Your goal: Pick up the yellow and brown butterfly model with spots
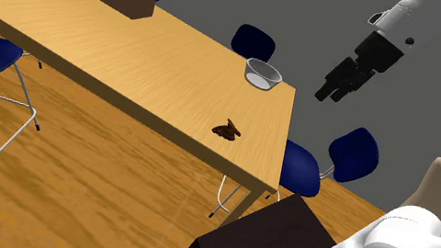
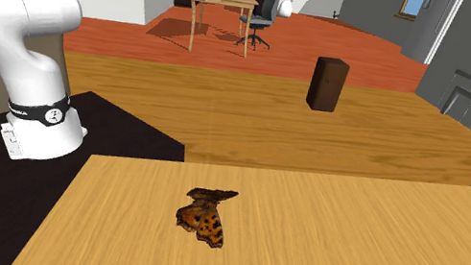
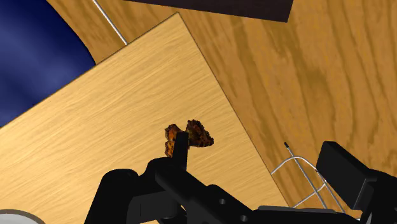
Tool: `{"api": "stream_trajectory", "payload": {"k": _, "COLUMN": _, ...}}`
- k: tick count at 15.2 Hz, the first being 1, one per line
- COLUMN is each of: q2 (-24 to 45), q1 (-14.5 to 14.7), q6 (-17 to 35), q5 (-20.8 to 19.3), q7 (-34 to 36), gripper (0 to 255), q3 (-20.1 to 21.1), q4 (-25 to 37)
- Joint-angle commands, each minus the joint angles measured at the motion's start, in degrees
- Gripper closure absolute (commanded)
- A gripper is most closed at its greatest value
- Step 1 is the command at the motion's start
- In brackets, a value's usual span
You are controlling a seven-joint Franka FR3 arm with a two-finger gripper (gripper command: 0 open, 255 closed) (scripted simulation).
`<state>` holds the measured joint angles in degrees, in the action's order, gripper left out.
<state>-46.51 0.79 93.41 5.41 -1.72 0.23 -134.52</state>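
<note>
Claw [image 1: 334, 94] spread, well clear of spotted orange-brown butterfly [image 1: 227, 130] on woodgrain tbl [image 1: 126, 65].

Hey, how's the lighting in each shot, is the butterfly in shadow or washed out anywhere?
Shoulder view: flat, even light on the table, no glare; the butterfly reads as a small dark shape. Second exterior view: it is well lit, orange with dark spots plain. Wrist view: the pincer is flat black, and one finger covers part of the butterfly.
</note>
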Motion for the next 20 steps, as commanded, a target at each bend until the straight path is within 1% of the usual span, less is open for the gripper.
{"api": "stream_trajectory", "payload": {"k": 1, "q2": 0.00, "q1": 0.00, "q6": 0.00, "q5": 0.00, "q7": 0.00, "gripper": 0, "q3": 0.00, "q4": 0.00}}
{"api": "stream_trajectory", "payload": {"k": 7, "q2": 6.57, "q1": -0.95, "q6": 11.51, "q5": -0.76, "q7": 4.70, "gripper": 0, "q3": 4.31, "q4": -5.47}}
{"api": "stream_trajectory", "payload": {"k": 12, "q2": 14.43, "q1": -2.18, "q6": 21.05, "q5": -2.26, "q7": 9.23, "gripper": 0, "q3": 7.78, "q4": -7.83}}
{"api": "stream_trajectory", "payload": {"k": 16, "q2": 22.08, "q1": -3.59, "q6": 28.32, "q5": -4.54, "q7": 13.58, "gripper": 0, "q3": 10.42, "q4": -8.21}}
{"api": "stream_trajectory", "payload": {"k": 20, "q2": 30.69, "q1": -5.42, "q6": 34.86, "q5": -8.31, "q7": 18.88, "gripper": 0, "q3": 12.86, "q4": -7.22}}
